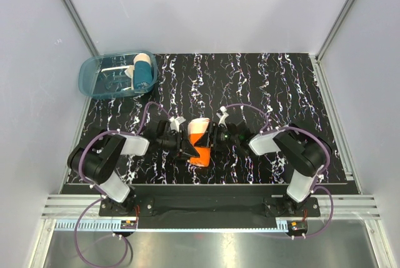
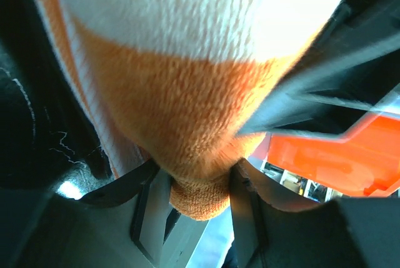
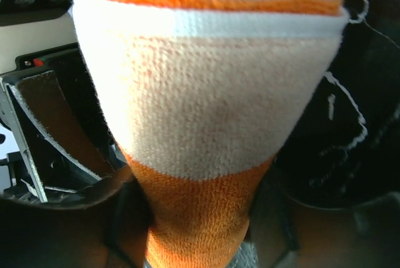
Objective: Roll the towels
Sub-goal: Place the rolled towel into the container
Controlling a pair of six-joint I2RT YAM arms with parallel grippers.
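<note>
Step in hand: mid-roll, judged from both arms meeting on one orange-and-white towel (image 1: 200,138) bunched into a thick bundle.
Towel position: near-centre of the table (image 1: 281,87), between the two wrists, white band toward the far side, orange toward the near edge.
Left gripper (image 2: 200,200): opening, with an orange end of the towel between the fingers (image 2: 153,208). In the top view (image 1: 186,145), pressed against the towel's left flank.
Right gripper (image 3: 197,246): orange end of the cloth narrows into the gap, so closing on it by the look. Pads dark and blurred, contact line not sharp. In the top view (image 1: 217,134), against the towel's right flank.
Shape of bundle: flares wide away from each gripper; layered edges visible at the far end in the right wrist view. Tightness of roll not readable.
Done already: one teal-and-cream roll (image 1: 142,62) lying in the blue bin (image 1: 94,71) at the far left corner.
Next move, judged: turn both ends together at an even rate, cloth taut between the pinches, so the layers stack without skew.
Risk, judged: one end slipping free, or a cone-shaped roll.
</note>
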